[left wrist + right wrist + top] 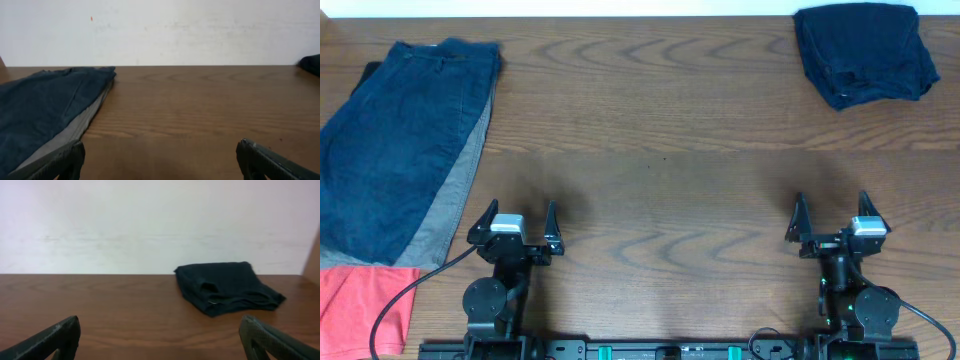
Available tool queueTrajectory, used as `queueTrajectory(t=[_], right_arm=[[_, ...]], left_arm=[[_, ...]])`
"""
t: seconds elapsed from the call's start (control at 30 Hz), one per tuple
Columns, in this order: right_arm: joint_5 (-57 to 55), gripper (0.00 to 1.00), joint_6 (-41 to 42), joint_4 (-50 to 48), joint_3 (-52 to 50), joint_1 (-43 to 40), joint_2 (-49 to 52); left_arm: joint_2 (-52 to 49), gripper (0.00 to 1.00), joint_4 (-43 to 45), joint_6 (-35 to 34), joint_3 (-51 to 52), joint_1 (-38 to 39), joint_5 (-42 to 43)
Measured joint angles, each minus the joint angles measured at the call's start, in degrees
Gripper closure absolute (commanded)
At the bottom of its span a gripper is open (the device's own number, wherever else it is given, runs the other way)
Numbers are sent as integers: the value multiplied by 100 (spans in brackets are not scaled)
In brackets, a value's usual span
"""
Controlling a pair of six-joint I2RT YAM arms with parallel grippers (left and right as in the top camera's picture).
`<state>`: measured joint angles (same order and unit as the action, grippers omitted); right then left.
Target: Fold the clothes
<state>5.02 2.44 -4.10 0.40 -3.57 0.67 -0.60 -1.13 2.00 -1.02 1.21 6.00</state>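
Observation:
A pile of clothes lies at the left of the table: dark blue jeans (395, 145) on top of a grey garment (448, 205), and a red garment (360, 305) at the near left corner. The jeans also show in the left wrist view (40, 107) over the grey garment (80, 125). A folded dark navy garment (863, 52) sits at the far right and shows in the right wrist view (225, 287). My left gripper (516, 228) is open and empty just right of the pile. My right gripper (833, 222) is open and empty, well in front of the folded garment.
The wooden table (650, 150) stretches between the pile and the folded garment. A black cable (395, 300) runs from the left arm over the red garment. A white wall (150, 225) stands behind the table's far edge.

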Motion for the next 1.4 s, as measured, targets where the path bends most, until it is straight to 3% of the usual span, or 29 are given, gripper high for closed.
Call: queueTrajectory(t=[0.23,0.5,0.67,0.9,0.97,1.07,1.27,1.4], right_arm=[[315,1,-2,85,420,0,470],[656,1,-13,192,1974,0,2267],[1082,1,-33,927,3366,0,3877],[1720,1,-275,2951,5842,2,6299],[1875,1,-323,3307,6402,0,6859],[2140,1,-363,3309,6946,0,7584],[2546,1,-411,3169,7071,0,8343],[2721,13,-455,3167,7071,0,8618]], left_arm=[[-640,2,-297,-50,-520,0,9],[-2688,2,-691,-50,-2269,0,24],[-4319,2,-1851,-28,-4072,0,26],[-6806,2,-4096,492,-7259,0,26],[-7368,2,-4286,605,-7914,0,68],[-8017,2,-4127,717,-8487,0,212],[-8780,2,-3053,1047,-8564,-11,210],[-9425,2,-2269,1147,-8592,-66,-262]])
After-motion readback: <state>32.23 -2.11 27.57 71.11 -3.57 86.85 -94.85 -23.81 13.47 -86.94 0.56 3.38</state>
